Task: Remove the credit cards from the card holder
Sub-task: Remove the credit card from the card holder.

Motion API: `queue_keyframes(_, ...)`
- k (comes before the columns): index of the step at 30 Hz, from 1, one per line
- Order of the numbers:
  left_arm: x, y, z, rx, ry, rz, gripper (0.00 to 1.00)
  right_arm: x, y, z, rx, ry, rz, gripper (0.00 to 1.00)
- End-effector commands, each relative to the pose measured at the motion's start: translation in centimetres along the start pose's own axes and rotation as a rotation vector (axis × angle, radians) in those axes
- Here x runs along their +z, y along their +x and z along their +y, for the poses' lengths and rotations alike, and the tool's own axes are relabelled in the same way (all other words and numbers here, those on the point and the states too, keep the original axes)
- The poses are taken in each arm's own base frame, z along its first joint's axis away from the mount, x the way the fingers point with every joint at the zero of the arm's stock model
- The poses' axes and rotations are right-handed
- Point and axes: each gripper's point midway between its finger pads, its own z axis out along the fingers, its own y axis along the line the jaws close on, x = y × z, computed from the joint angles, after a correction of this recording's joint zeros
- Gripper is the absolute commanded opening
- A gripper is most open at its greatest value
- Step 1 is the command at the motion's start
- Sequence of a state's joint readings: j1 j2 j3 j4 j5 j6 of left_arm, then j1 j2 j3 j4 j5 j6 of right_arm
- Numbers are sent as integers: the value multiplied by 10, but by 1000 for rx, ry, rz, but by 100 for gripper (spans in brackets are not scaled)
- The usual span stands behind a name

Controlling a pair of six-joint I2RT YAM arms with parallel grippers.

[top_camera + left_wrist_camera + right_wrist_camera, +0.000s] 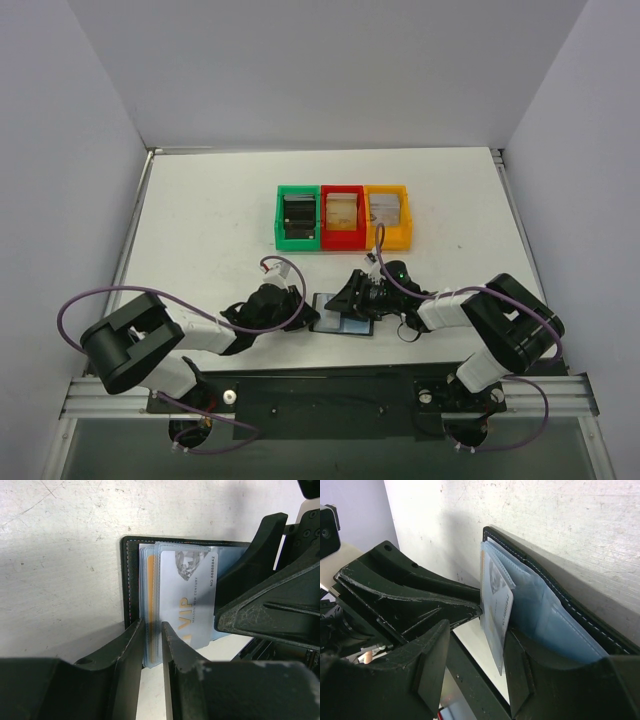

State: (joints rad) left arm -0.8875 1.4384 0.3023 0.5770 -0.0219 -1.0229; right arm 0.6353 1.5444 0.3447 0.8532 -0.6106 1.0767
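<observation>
The black card holder (342, 325) lies open on the table between my two grippers. In the left wrist view its black stitched edge (131, 580) frames grey-blue pockets with several credit cards (187, 600) sticking out, one marked VIP. My left gripper (152, 642) is slightly open at the near edge of the cards with the orange stripe; it also shows in the top view (303, 312). My right gripper (477, 645) is open; one finger (520, 665) presses on the holder's blue pocket (555, 620), and a lifted card (497, 610) stands between the jaws. It sits above the holder's right half (360, 298).
A green bin (298, 217), a red bin (342, 216) and a yellow bin (387, 215) stand in a row behind the grippers, each with a stack inside. White walls close in the table on three sides.
</observation>
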Motion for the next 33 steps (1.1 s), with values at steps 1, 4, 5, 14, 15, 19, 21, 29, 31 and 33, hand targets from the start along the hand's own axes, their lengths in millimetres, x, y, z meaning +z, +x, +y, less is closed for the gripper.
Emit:
queue_keyframes(1, 3, 3, 3, 17, -14, 13, 30, -3, -6, 22, -47, -71, -9, 41)
queue_keyframes(4, 3, 3, 10, 10, -42, 12, 28, -6, -7, 20, -46, -64, -13, 41)
queue_keyframes(5, 3, 4, 13, 8, -51, 17, 28, -7, -7, 19, -47, -61, -15, 41)
queue_keyframes(14, 6, 6, 19, -5, -74, 25, 23, -13, -6, 16, -54, -49, -22, 41)
queue_keyframes(15, 6, 6, 19, -4, -75, 26, 22, -13, -6, 15, -53, -47, -23, 41)
queue_keyframes(19, 6, 6, 20, -4, -81, 25, 15, -14, -5, 14, -56, -45, -22, 40)
queue_keyframes(21, 6, 7, 21, -3, -84, 26, 9, -15, -5, 12, -54, -39, -23, 40)
queue_keyframes(29, 6, 7, 21, -1, -85, 28, 0, -19, -6, 6, -46, -27, -35, 37)
queue_keyframes(31, 6, 7, 21, -1, -86, 27, 0, -19, -6, 7, -49, -31, -36, 36)
queue_keyframes(33, 6, 7, 22, -1, -88, 26, 0, -20, -6, 8, -49, -32, -38, 36)
